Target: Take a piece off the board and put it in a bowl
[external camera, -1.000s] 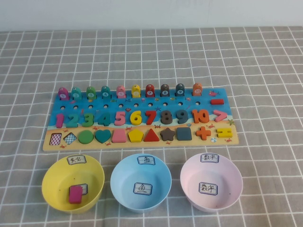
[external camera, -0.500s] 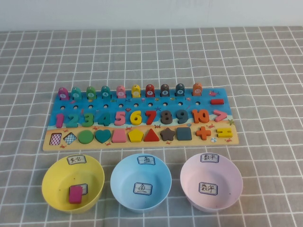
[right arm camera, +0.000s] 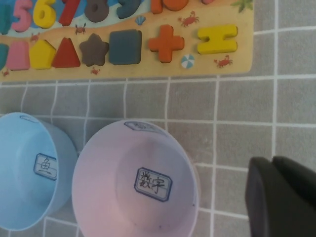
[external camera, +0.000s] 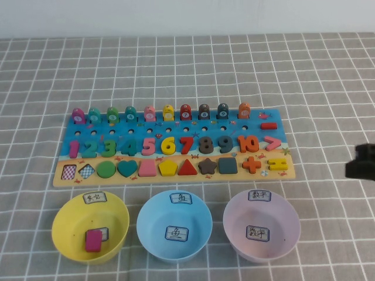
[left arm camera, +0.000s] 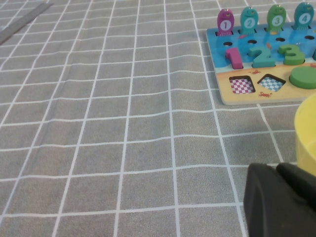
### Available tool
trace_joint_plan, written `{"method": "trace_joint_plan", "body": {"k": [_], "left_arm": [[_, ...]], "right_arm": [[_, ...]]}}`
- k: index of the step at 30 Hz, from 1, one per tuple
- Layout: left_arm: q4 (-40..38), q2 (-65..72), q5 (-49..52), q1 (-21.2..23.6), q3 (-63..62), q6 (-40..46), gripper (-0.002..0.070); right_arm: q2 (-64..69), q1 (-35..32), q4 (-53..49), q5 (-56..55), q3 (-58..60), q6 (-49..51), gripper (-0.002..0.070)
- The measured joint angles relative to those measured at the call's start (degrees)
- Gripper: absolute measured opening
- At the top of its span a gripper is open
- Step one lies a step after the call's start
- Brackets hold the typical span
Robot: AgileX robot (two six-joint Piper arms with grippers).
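Right gripper [external camera: 360, 161] newly beside board [external camera: 176, 175].

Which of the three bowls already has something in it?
The yellow bowl, leftmost of the row: a magenta block lies inside. The light-blue bowl and pink bowl hold only labels. Right gripper enters at right; left gripper is off-view high.

I log: yellow equals-sign piece [external camera: 278, 165] on blue sea-print board [external camera: 176, 127]; nearer me than the board, yellow bowl [external camera: 65, 219], light-blue bowl [external camera: 153, 218], pink bowl [external camera: 237, 218]; grey white-gridded cloth [external camera: 176, 64].

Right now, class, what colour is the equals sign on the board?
Yellow: the equals sign on the board, clearest in the right wrist view.
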Motion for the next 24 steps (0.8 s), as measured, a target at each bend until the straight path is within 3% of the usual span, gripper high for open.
{"method": "trace_joint_plan", "body": {"k": [11,24], "left_arm": [[0.0,0.0,0.0,0.0,0.0,0.0,0.0],[0.0,0.0,0.0,0.0,0.0,0.0,0.0]], "right_arm": [[15.49,15.04,-15.79,4.59,-17.8,14.33,-0.0017],[29.83,22.05,-26.44,15.15,-36.23,23.78,-0.0011]]}}
